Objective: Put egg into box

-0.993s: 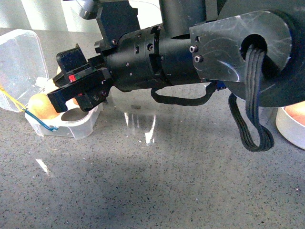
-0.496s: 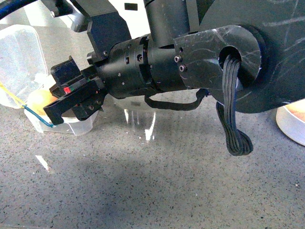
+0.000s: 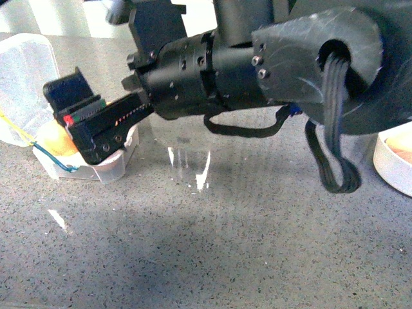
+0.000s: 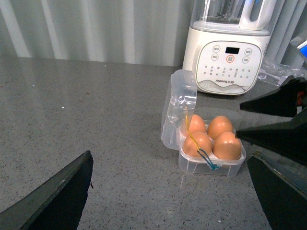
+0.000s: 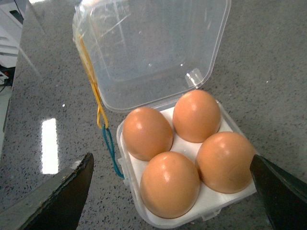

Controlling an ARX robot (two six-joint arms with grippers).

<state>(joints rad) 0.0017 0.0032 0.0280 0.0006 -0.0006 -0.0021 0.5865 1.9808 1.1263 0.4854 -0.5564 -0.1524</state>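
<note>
The right end effector point(image 5: 171, 160) hangs spread and empty over the box point(image 5: 211, 203) at 9 o'clock on the table point(image 3: 225, 244), the egg point(image 5: 169, 183) seated inside; a low retreat could snag the upright lid point(image 5: 153, 52).

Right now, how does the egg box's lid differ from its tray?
The lid is clear, stands open and holds nothing; the tray is white, lies flat and carries four brown eggs. Both are square with rounded corners, joined at one edge.
</note>
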